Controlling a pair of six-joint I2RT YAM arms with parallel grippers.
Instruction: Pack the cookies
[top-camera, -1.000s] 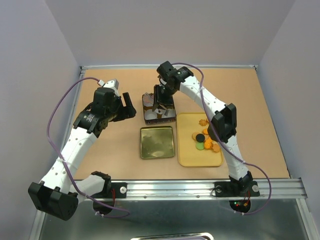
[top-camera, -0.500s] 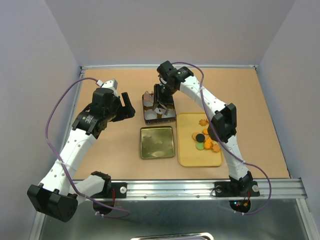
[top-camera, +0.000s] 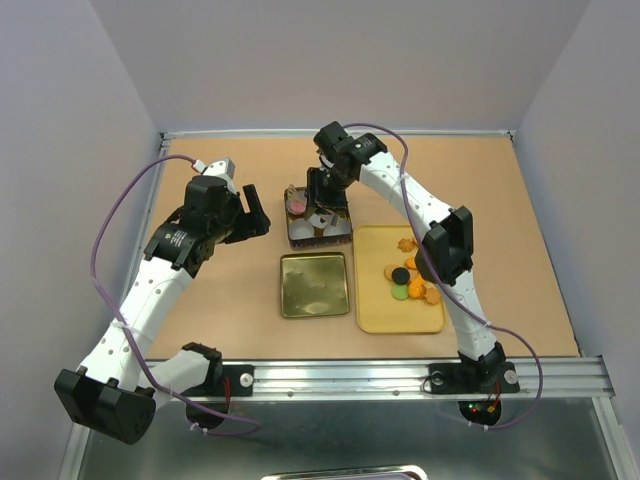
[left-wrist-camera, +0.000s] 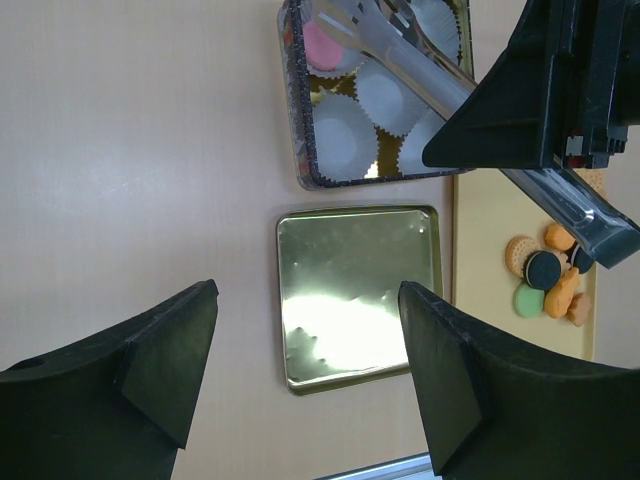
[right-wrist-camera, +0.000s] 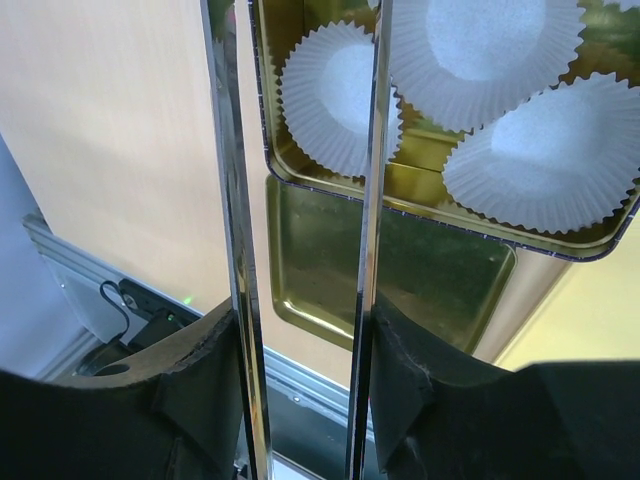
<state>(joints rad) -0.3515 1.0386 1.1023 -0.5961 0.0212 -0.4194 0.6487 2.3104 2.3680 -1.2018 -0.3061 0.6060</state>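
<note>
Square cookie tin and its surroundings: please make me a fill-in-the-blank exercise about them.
The round cookie in the square patterned tin is ____. The black round cookie lies on the flat yellow ____. The right gripper holds long metal tongs; the left gripper holds ____.
Missing words: pink; tray; nothing.

Bright even light fr above; glare on gold lid (left-wrist-camera: 350, 330); jaws sharp in wrist views

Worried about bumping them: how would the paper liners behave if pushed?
The liners look like thin pleated paper, so probably light and easily crushed. They seem loose in the tin, so tongs would likely slide them.
</note>
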